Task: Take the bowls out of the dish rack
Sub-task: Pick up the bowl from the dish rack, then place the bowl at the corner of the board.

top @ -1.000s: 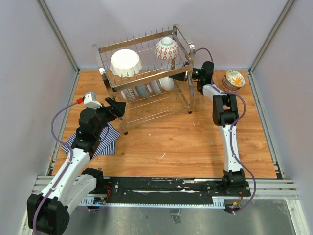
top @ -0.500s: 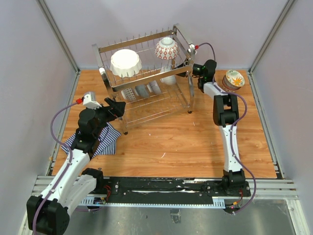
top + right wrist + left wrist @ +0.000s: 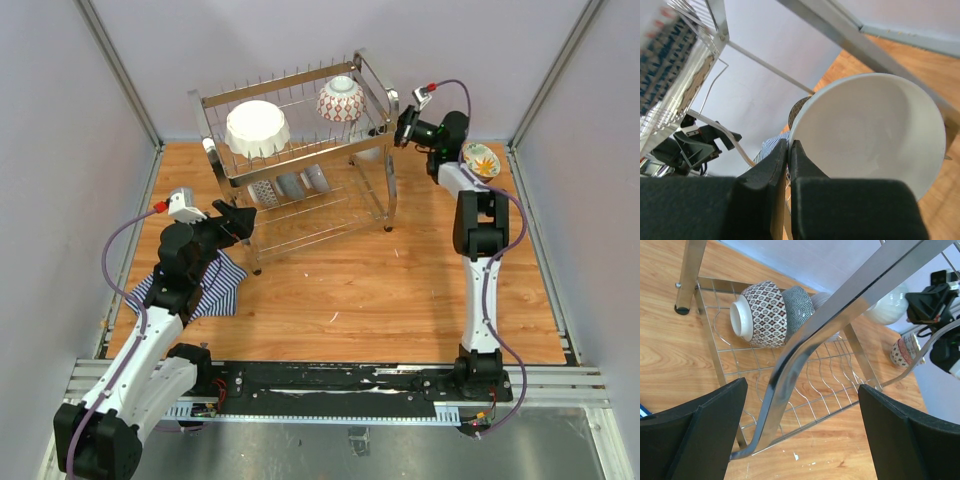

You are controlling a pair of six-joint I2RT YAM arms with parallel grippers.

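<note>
The dish rack stands at the back of the table. Its top tier holds a large white scalloped bowl and a red lattice bowl. The lower tier holds a patterned bowl, a grey-blue bowl and one more behind them. My right gripper is shut on the rim of a plain white bowl, holding it raised at the rack's right end. My left gripper is open and empty at the rack's left end, its fingers on either side of the loop handle without touching it.
A stack of bowls with a floral one on top sits at the back right. A blue-white striped cloth lies under my left arm. The rack's top rail runs just above the held bowl.
My right gripper has drawn the white bowl out of the lower tier, up and to the right towards the rack's end. My left arm has hardly moved.
</note>
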